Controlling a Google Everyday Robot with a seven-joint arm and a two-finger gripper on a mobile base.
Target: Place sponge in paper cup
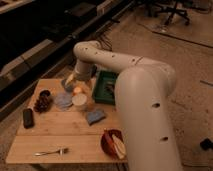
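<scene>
1. At the near edge of the wooden tabletop [60, 135], toward 7 o'clock, a fork [50, 151] lies flat. A red bowl [107, 141] holding pale slices sits at 5 o'clock, right against the robot's big white arm [145, 115].
2. The sponge [95, 116] lies flat on the tabletop near the middle, at about 4 o'clock from the paper cup [79, 101]. It is near the cup but not in it, and nothing holds it.
3. A dark flat block [28, 117] rests at the left edge, at 9 o'clock.
4. The paper cup stands upright with its pale mouth up. A pale blue-grey disc [63, 100] lies just beside it at 9 o'clock, and a dark knobbly cluster [43, 103] sits farther left.
5. A small dark bowl [45, 93] sits behind the cluster. An orange thing [77, 90] sits just behind the cup at 12 o'clock.
6. A green tray [102, 92] lies at 2 o'clock from the cup.
7. The claw [72, 82] hangs well above the far side, at 11 o'clock from the cup and well apart from the sponge. Its fingers are apart.
</scene>
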